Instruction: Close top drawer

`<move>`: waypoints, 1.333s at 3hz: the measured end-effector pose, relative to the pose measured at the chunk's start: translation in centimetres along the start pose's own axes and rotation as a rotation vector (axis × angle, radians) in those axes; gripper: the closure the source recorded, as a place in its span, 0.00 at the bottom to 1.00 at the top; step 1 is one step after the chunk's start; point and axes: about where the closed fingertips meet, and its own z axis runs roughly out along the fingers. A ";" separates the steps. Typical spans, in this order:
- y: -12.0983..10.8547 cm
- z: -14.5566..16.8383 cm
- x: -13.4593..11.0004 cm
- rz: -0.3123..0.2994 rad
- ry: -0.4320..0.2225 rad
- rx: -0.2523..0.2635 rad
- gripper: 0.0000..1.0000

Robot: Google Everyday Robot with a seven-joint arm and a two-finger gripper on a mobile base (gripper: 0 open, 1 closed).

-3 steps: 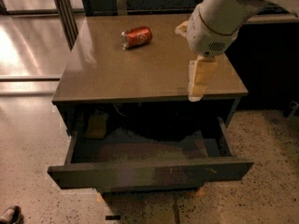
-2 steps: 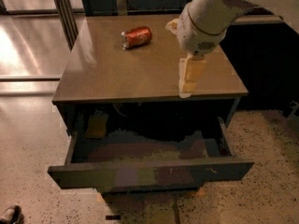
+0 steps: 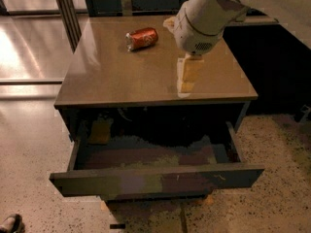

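Gripper [image 3: 187, 77] points down at a slant over the brown cabinet top [image 3: 116, 76], toward the top's 4 o'clock; whether it touches the surface cannot be told, nor how the jaws stand. White arm [image 3: 206, 16] comes in from 1 o'clock. Top drawer [image 3: 155, 177] stands pulled well out at 6 o'clock, apart from the gripper. Red soda can [image 3: 142, 38] lies on its side at the gripper's 11 o'clock, well apart.

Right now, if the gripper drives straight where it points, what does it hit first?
Probably the cabinet top: the gripper points down over its front part, behind the open top drawer. Height above the surface is unclear.
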 end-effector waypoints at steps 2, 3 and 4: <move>-3.5 2.8 -0.7 -0.106 -0.013 0.050 0.00; -5.7 4.4 -1.1 -0.151 -0.032 0.071 0.00; -7.7 6.0 -1.6 -0.192 -0.040 0.086 0.00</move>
